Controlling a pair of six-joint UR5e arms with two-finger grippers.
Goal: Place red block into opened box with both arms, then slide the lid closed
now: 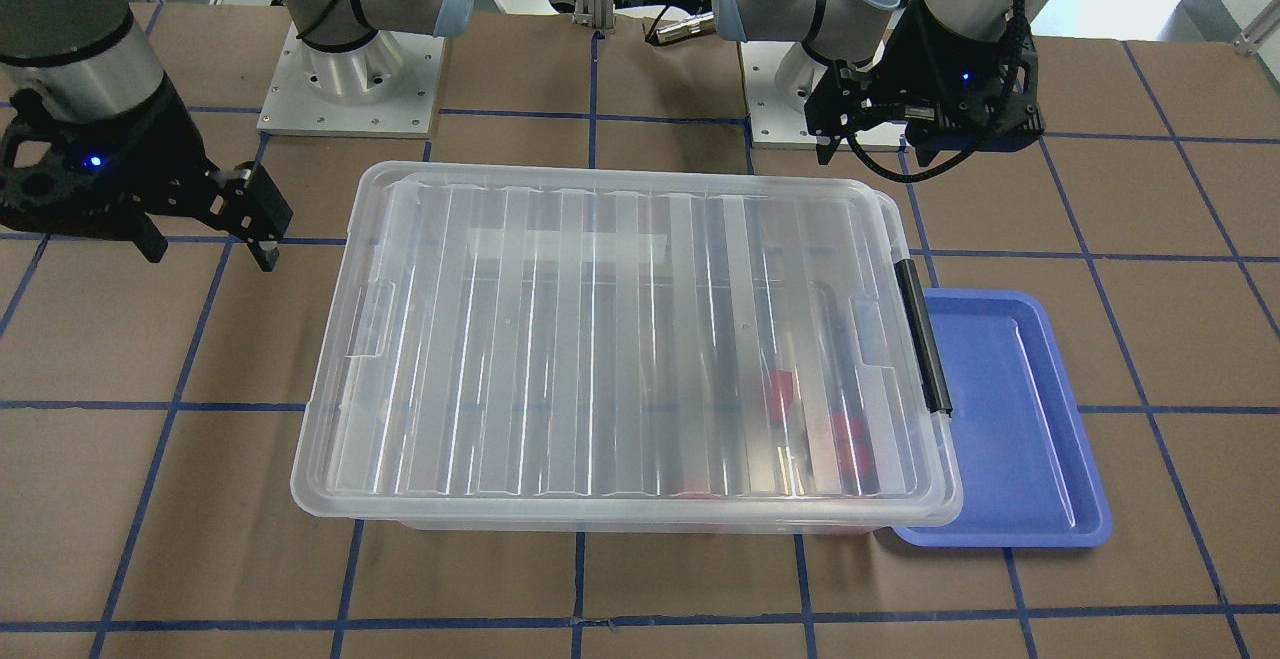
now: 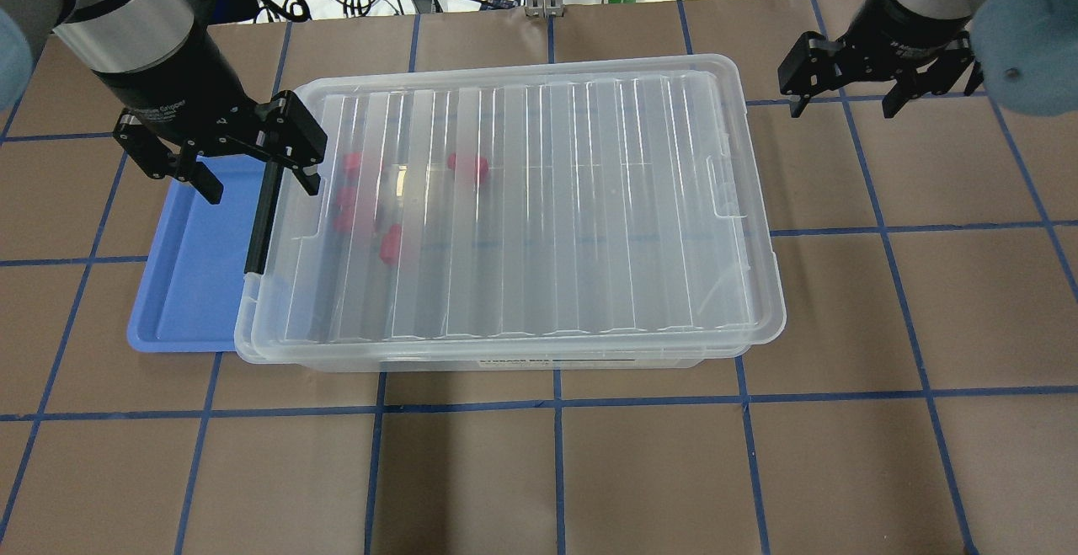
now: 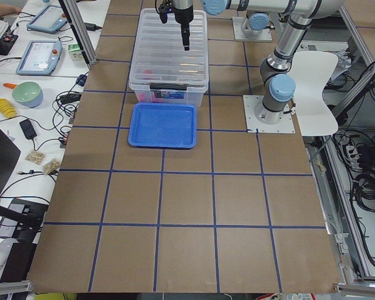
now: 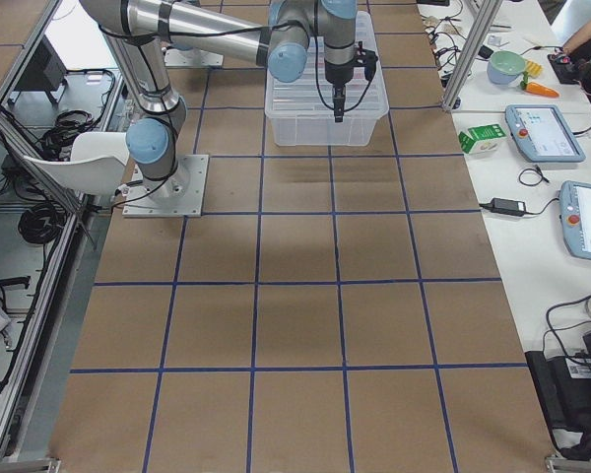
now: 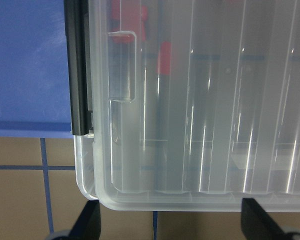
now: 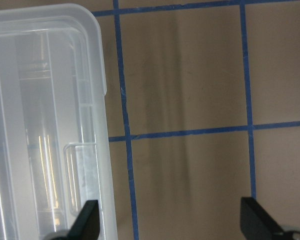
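The box (image 2: 547,361) lies on the bench (image 2: 926,302) with its long axis left–right. Its black clip bar (image 2: 261,218) is at the left end, beside the blue tray (image 2: 185,285). The clear lid (image 2: 539,201) covers it, ribs running near–far. Red blocks (image 2: 389,248) show blurred beneath, at the left end. The left gripper (image 2: 261,189) hangs over the clip end and the right gripper (image 2: 842,104) off the far right corner. Fingers on both are spread and empty.

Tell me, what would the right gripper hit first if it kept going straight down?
Most likely the bare table. The right gripper points down, open, just past the short end of the box, and its wrist view shows mostly brown table ahead, with the end of the box at the left. It is well above the table.
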